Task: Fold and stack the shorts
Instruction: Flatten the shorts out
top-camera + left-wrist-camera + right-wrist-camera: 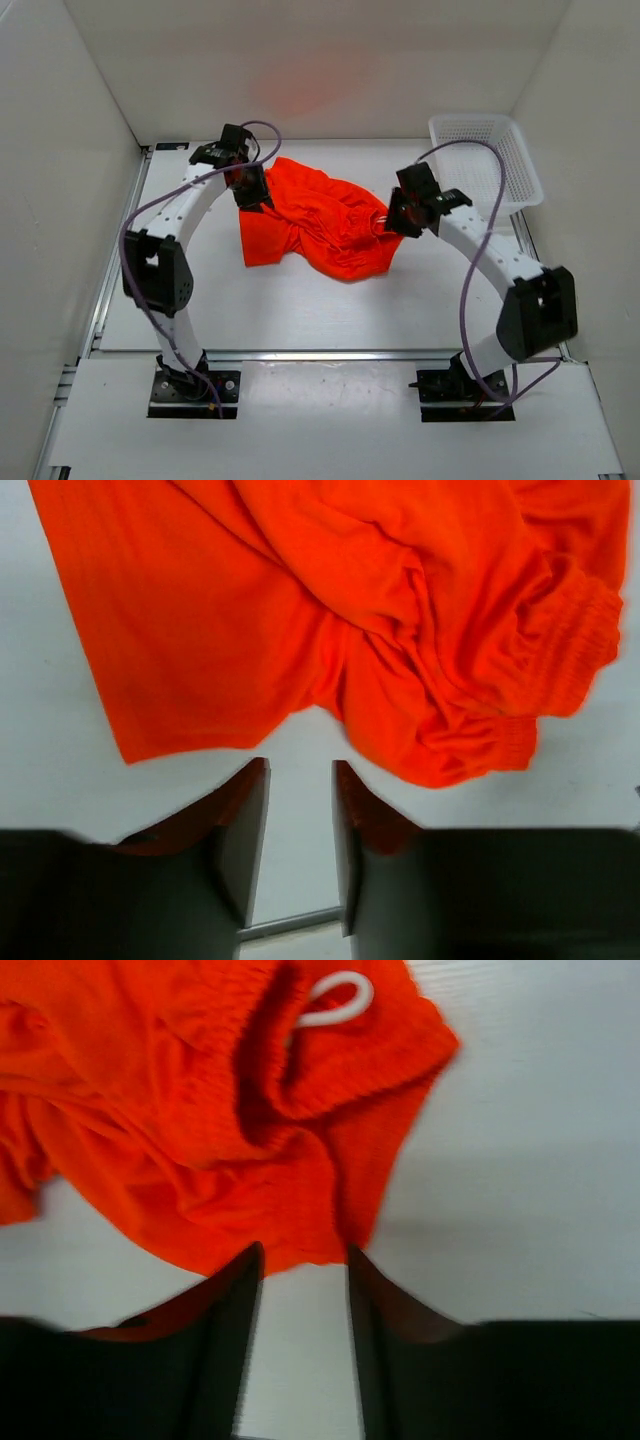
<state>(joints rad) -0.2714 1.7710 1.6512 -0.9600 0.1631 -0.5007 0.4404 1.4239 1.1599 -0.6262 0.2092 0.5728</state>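
Observation:
The bright orange-red shorts [320, 225] lie crumpled on the white table between the two arms. My left gripper [250, 190] hovers at their far left edge; in the left wrist view the shorts [330, 610] fill the upper frame and the gripper [300, 780] is open, with bare table between the fingers. My right gripper [400, 215] is at the shorts' right edge. In the right wrist view the bunched waistband with its white drawstring [335, 1000] lies ahead, and the gripper [305, 1260] is open and empty just short of the cloth's edge [290, 1250].
A white mesh basket [487, 160] stands at the far right corner of the table. White walls enclose the table on three sides. Purple cables loop over both arms.

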